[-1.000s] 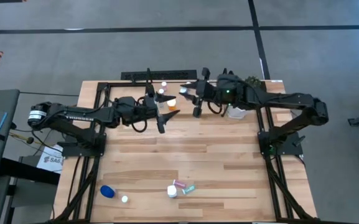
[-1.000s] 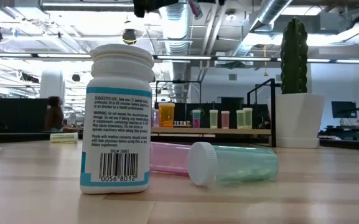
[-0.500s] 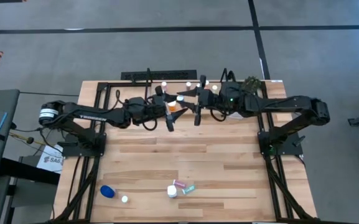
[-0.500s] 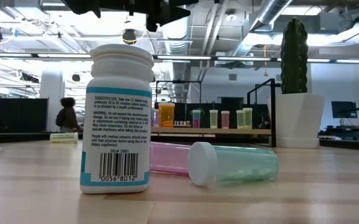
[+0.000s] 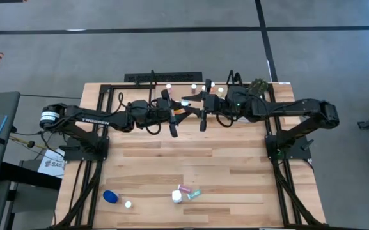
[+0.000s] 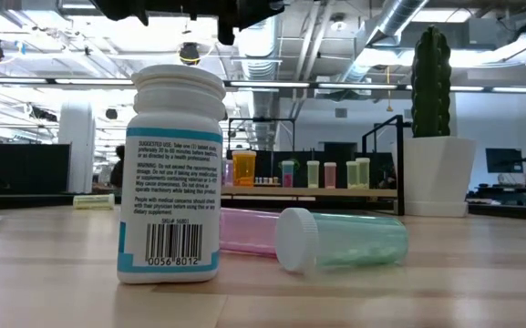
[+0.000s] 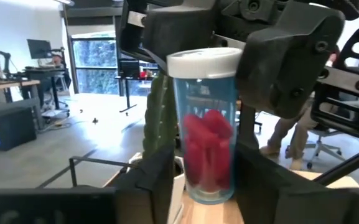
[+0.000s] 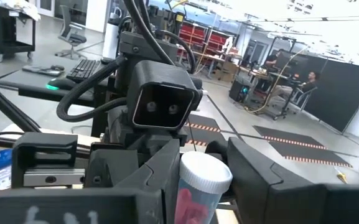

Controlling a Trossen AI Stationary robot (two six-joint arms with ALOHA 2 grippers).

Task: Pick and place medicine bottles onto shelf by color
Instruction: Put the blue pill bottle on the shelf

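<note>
A small see-through vial [image 7: 207,124] with a white cap and reddish contents hangs in the air over the far middle of the table, in front of the shelf [image 6: 272,191]. It shows pale blue-white in the high view [image 5: 181,107]. My left gripper [image 7: 207,180] and my right gripper [image 8: 198,186] face each other, both level and both shut on this vial. Several medicine bottles [image 6: 322,173] stand in a row on the shelf board, an orange one [image 6: 243,169] at its left end. My left gripper pinches the lower half of the vial's body [image 7: 185,177] between its two fingers. It comes in level from the table's left. The vial stands about upright, cap up, clear of the table. My right gripper pinches the vial at its cap and upper body [image 8: 205,177] between its two fingers, level from the table's right, above the left gripper's hold. In the left wrist view its fingers [image 7: 282,68] flank the cap.
Near the front edge stand a white labelled bottle [image 6: 173,173] and a wide blue bottle [image 5: 110,196]; a pink vial [image 6: 244,232] and a teal vial [image 6: 345,241] lie on their sides. A cactus in a white pot [image 6: 431,137] stands at the far right.
My left gripper has gone toward the table's right, up to the vial that my right gripper holds, and its fingers now lie on the vial's sides. My right gripper has risen a little with the vial and tipped toward level.
</note>
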